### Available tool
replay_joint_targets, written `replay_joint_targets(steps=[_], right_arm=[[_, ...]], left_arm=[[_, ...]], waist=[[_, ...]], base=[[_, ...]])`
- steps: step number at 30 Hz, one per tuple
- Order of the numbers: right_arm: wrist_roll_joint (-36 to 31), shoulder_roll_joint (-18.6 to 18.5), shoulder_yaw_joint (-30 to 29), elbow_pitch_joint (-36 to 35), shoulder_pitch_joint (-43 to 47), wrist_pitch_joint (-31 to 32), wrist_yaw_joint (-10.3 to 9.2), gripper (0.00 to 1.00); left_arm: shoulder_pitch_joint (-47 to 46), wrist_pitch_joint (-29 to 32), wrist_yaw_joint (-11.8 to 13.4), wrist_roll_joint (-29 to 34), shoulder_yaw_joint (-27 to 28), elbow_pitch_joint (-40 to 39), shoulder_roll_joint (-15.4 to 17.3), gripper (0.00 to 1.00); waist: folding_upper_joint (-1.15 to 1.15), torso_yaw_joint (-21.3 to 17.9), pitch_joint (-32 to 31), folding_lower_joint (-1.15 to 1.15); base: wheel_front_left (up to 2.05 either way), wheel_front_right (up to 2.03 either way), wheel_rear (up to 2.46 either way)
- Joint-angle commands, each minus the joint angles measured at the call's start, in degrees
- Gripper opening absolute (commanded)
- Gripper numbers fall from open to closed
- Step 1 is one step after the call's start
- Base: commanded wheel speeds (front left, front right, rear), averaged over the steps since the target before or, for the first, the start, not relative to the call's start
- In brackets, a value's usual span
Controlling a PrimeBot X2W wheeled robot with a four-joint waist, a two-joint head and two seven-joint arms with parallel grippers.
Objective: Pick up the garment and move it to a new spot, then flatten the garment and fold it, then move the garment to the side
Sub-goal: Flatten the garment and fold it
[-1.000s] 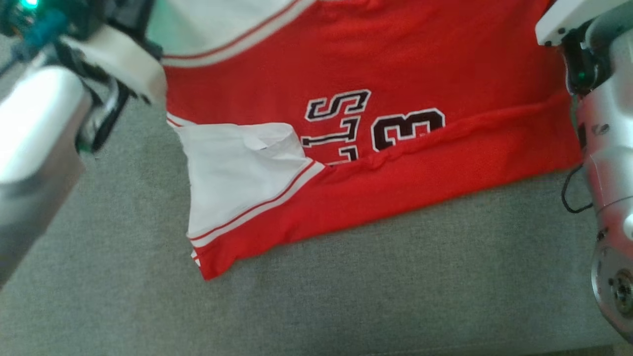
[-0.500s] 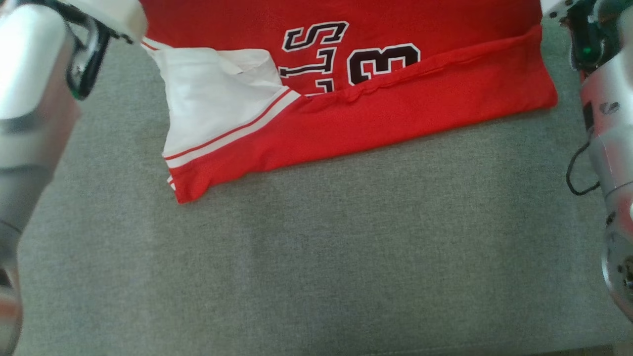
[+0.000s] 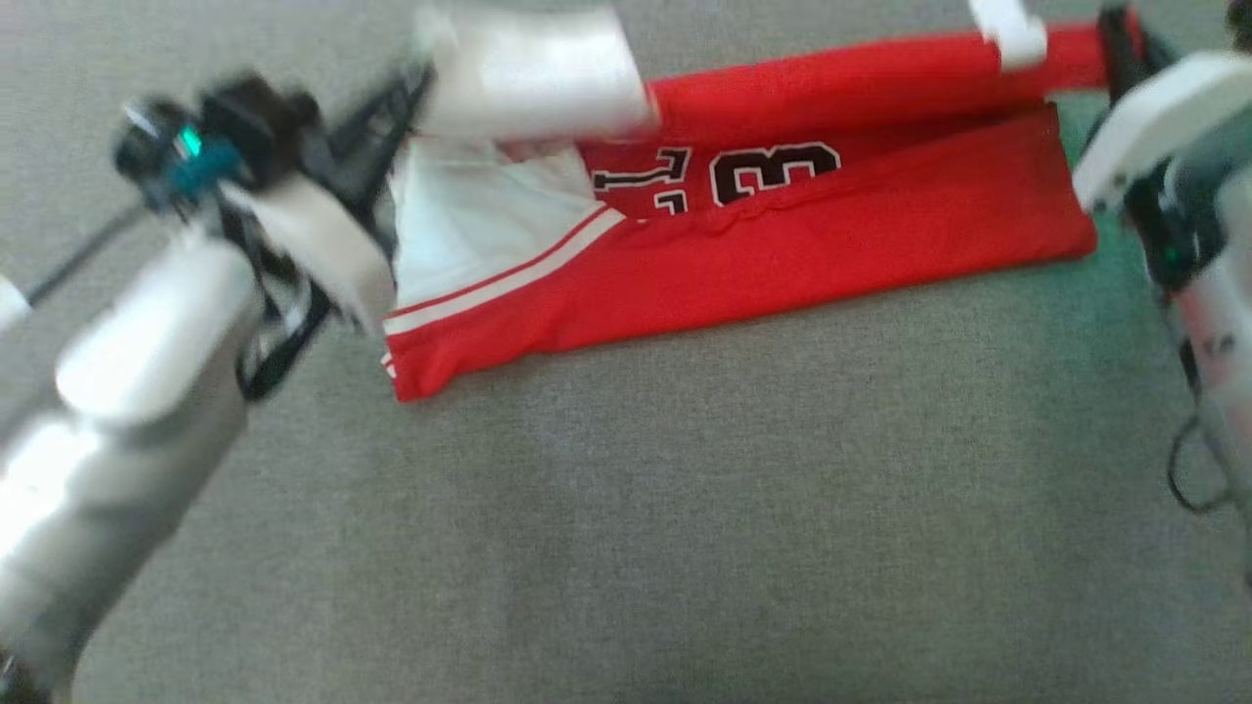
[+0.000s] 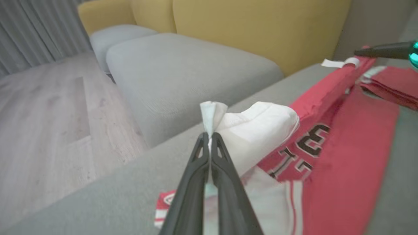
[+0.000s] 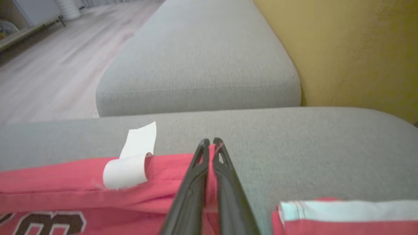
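The garment [image 3: 782,274] has folded forward into a narrow red-and-white band

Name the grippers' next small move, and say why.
Probably draw both toward the robot and lay the held edge over the near hem: the left gripper is shut on the jersey at its white sleeve, the right gripper on its red edge; the number lies uncovered.

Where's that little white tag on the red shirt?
In the right wrist view, the white tag curls off the red shirt, just left of the right claw.
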Motion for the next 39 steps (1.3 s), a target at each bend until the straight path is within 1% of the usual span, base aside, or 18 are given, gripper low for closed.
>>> replay_joint_targets(steps=[1, 5, 6, 11, 15, 19, 25, 26, 27, 28, 31, 33, 36, 39], right_arm=[[1.5, -1.7, 2.7, -2.3, 1.8, 1.6, -0.04, 0.0], [4.1, -4.5, 7.3, -3.6, 5.4, 5.5, -0.04, 0.0], [4.1, -4.5, 7.3, -3.6, 5.4, 5.5, -0.04, 0.0], [7.9, -7.8, 12.5, -6.0, 8.3, 11.1, -0.04, 0.0], [9.9, -9.8, 16.2, -8.0, 9.5, 14.5, -0.04, 0.0], [11.7, -11.3, 18.6, -9.5, 9.9, 15.8, -0.04, 0.0], [12.9, -12.1, 21.5, -9.5, 10.2, 16.9, -0.04, 0.0], [12.6, -12.3, 22.0, -9.3, 10.0, 16.8, -0.04, 0.6], [12.8, -12.4, 22.1, -8.9, 10.0, 16.8, -0.04, 1.0], [13.5, -12.2, 21.9, -8.7, 9.9, 16.8, -0.04, 1.0], [15.0, -12.1, 21.2, -8.7, 9.0, 16.0, -0.04, 1.0], [17.2, -11.7, 20.2, -9.6, 8.6, 14.9, -0.04, 1.0], [19.9, -11.9, 18.4, -11.9, 8.0, 12.1, -0.04, 1.0], [21.3, -11.7, 16.3, -14.6, 7.4, 7.0, -0.04, 1.0]], left_arm=[[0.1, 2.4, -0.3, -0.8, 0.6, -4.7, 4.6, 0.0], [4.3, 7.4, 0.0, -2.4, -1.3, -11.9, 8.4, 0.0], [4.3, 7.4, 0.0, -2.4, -1.3, -11.9, 8.4, 0.0], [8.2, 13.0, 1.4, -3.3, -3.7, -18.3, 11.7, 0.0], [11.0, 16.2, 1.6, -5.3, -5.1, -21.8, 12.9, 0.0], [12.0, 18.1, 2.4, -5.4, -6.0, -23.8, 14.0, 0.0], [11.8, 18.6, 3.6, -4.1, -6.7, -23.6, 13.8, 0.0], [11.7, 18.3, 3.8, -3.7, -6.8, -23.2, 13.6, 0.13], [11.7, 18.0, 4.2, -3.3, -6.9, -22.7, 13.3, 0.45], [11.6, 17.4, 4.6, -2.8, -6.9, -22.1, 13.0, 1.0], [11.6, 15.1, 6.2, -2.5, -6.0, -20.1, 11.7, 1.0], [11.6, 12.5, 7.8, -3.2, -4.2, -18.9, 10.5, 1.0], [11.2, 6.3, 11.1, -3.9, -0.4, -16.8, 8.4, 1.0], [11.3, -0.6, 14.0, -4.7, 3.5, -15.5, 6.3, 1.0]], waist=[[0.0, 0.6, -1.4, 0.01], [0.0, 1.0, -2.7, 0.01], [0.0, 1.0, -2.7, 0.01], [0.0, 1.0, -3.7, 0.01], [0.0, 0.6, -4.2, 0.01], [0.0, 0.3, -4.3, 0.01], [0.0, -0.1, -4.0, 0.01], [0.0, -0.2, -4.0, 0.01], [0.0, -0.2, -3.9, 0.01], [0.0, -0.3, -3.9, 0.01], [0.0, -0.5, -4.0, 0.01], [0.0, -0.6, -4.3, 0.01], [0.0, -0.6, -4.9, 0.01], [0.0, -0.7, -5.7, 0.01]], base=[[0.0, 0.0, 0.0], [0.0, 0.0, 0.0], [0.0, 0.0, 0.0], [0.0, 0.0, 0.0], [0.0, 0.0, 0.0], [0.0, 0.0, 0.0], [0.0, 0.0, 0.0], [0.0, 0.0, 0.0], [0.0, 0.0, 0.0], [0.0, 0.0, 0.0], [0.0, 0.0, 0.0], [0.0, 0.0, 0.0], [0.0, 0.0, 0.0], [0.0, 0.0, 0.0]])
